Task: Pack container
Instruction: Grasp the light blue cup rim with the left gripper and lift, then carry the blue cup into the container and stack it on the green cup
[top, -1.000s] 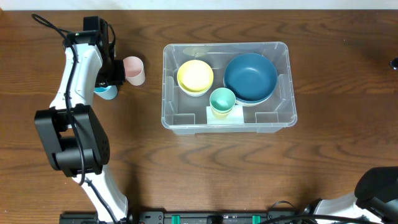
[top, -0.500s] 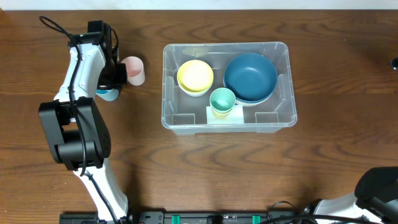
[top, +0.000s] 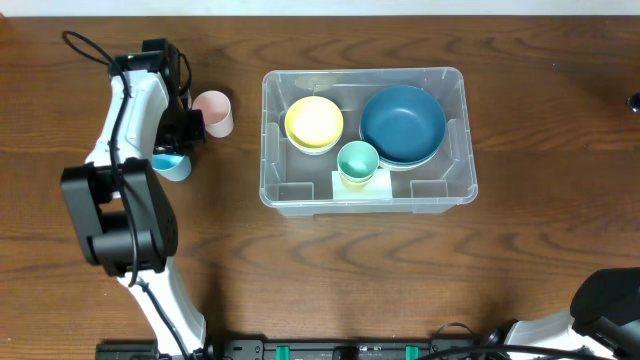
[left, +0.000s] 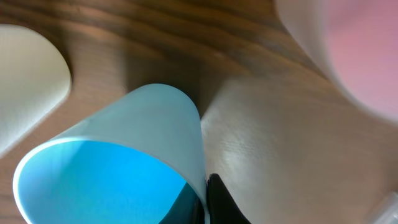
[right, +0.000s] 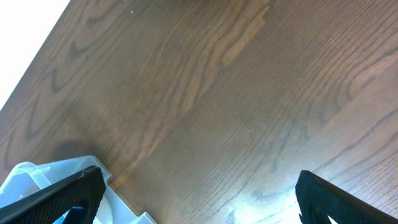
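Observation:
The container (top: 267, 150), a clear rectangular bin, sits at the table's middle. It holds a yellow bowl (top: 314, 122), a dark blue bowl (top: 402, 124) and a green cup (top: 357, 163). My left gripper (top: 178, 150) is left of the bin, shut on the wall of a light blue cup (top: 172, 166). In the left wrist view one finger (left: 208, 199) pinches the tilted cup (left: 124, 155) at its rim. A pink cup (top: 214, 112) lies beside it. My right gripper (right: 202, 199) is open and empty over bare wood, with a bin corner (right: 37, 177) at its left.
The pink cup (left: 348, 50) is close to the right of the blue cup in the left wrist view. A white cup (left: 25, 81) shows at the left. The right arm's base (top: 608, 300) is at the front right.
The blue cup has come a little toward the table's front in my left gripper and shows more from under it. The pink cup and the bin have not moved.

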